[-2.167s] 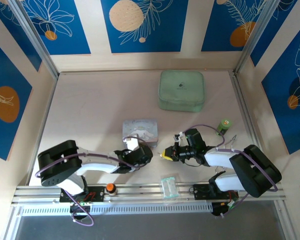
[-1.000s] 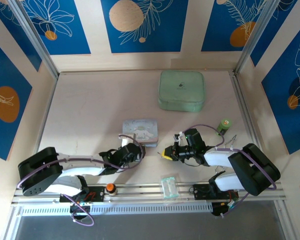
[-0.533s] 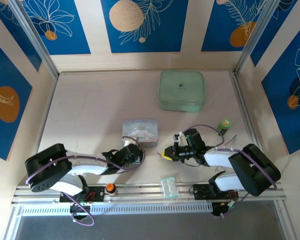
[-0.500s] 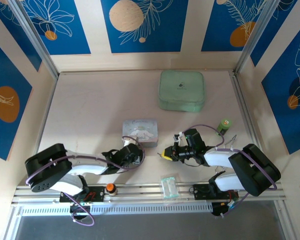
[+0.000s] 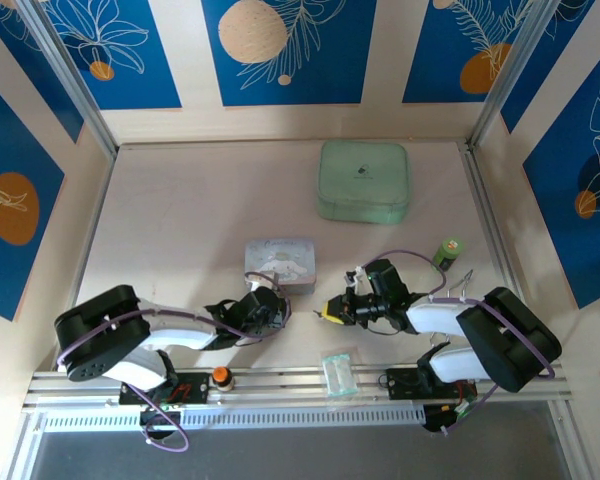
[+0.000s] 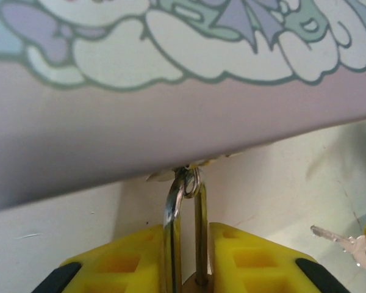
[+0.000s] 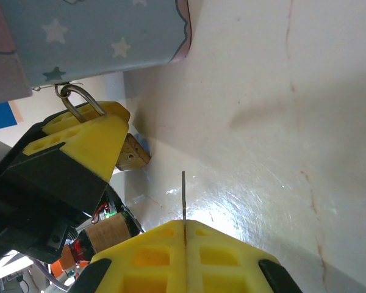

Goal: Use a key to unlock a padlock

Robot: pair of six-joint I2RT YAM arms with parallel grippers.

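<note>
Padlock (image 6: 184,244) sits at the near edge of the pastel box (image 5: 280,262). Its shackle (image 7: 79,101) is hooked through a small ring (image 6: 189,180) on the box. The left gripper (image 5: 268,305) has its yellow pads pressed on either side of the padlock, pinching it. The brass body is deep between them. Whether the keyhole is exposed, cannot tell.

Right gripper (image 5: 330,312) is pressed together on the key (image 7: 183,198), blade sticking out past the fingertips.

Governing relation: the key lies to the right of the padlock, near it but apart. The blade's long axis points across the table (image 5: 180,220) toward the left gripper. The padlock's long axis runs from the box back into the left gripper. The right arm carries the key, so the closing move looks to be its job.

Versus a second ago: the left gripper has shifted slightly right and its jaws have drawn in around the padlock. The right gripper is almost unmoved. The box is where it was.
</note>
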